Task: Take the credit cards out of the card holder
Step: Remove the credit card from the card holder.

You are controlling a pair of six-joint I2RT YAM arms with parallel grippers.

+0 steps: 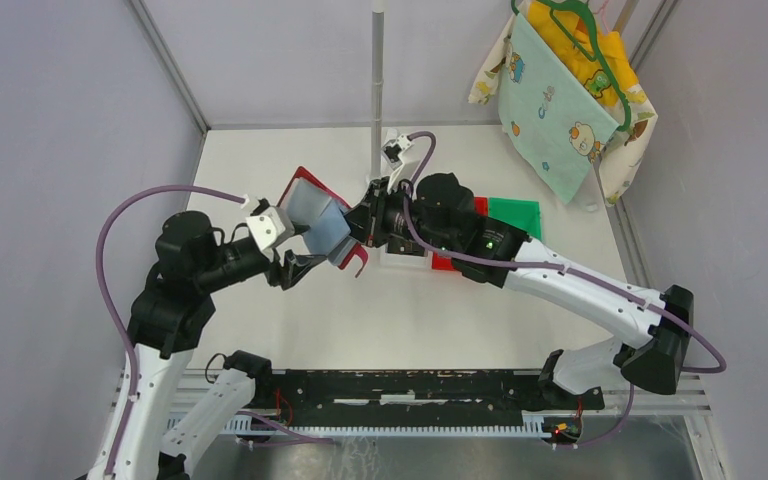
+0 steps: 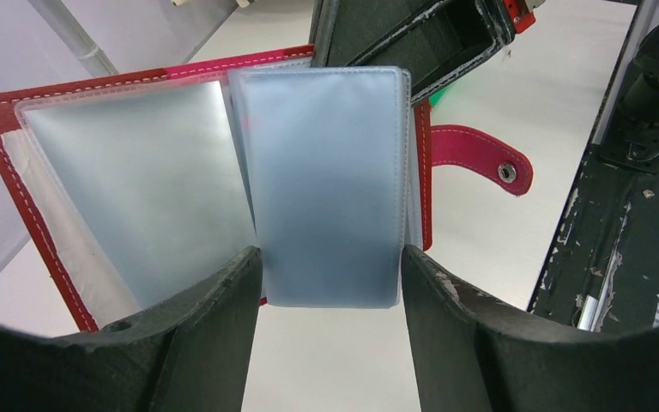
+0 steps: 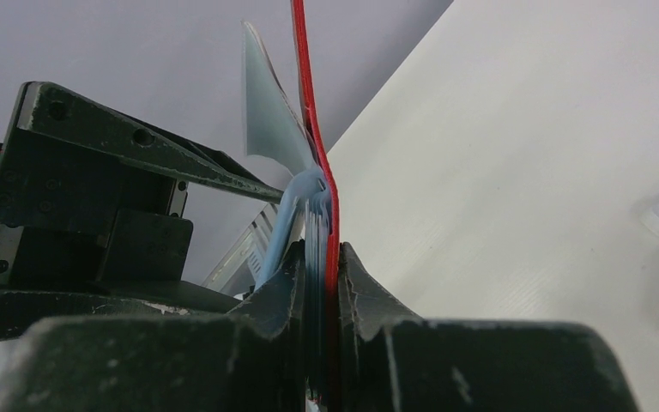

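The red card holder (image 1: 305,178) hangs open in the air above the table, with its frosted grey-blue pocket sleeves (image 2: 326,180) fanned out and its snap tab (image 2: 480,159) sticking out to the right. My right gripper (image 1: 362,228) is shut on the holder's edge, pinching the red cover (image 3: 307,103) and several sleeves together; in the right wrist view (image 3: 336,257) they show edge-on. My left gripper (image 1: 305,262) is open, and its fingertips (image 2: 244,270) straddle the lower end of the front sleeve. No bare credit card face shows; the sleeves hide their contents.
A green sheet (image 1: 512,213) and a red one (image 1: 445,262) lie on the table under the right arm. A metal pole (image 1: 378,70) stands at the back centre. Clothes on a hanger (image 1: 560,95) hang at the back right. A black rail (image 1: 410,385) runs along the front edge.
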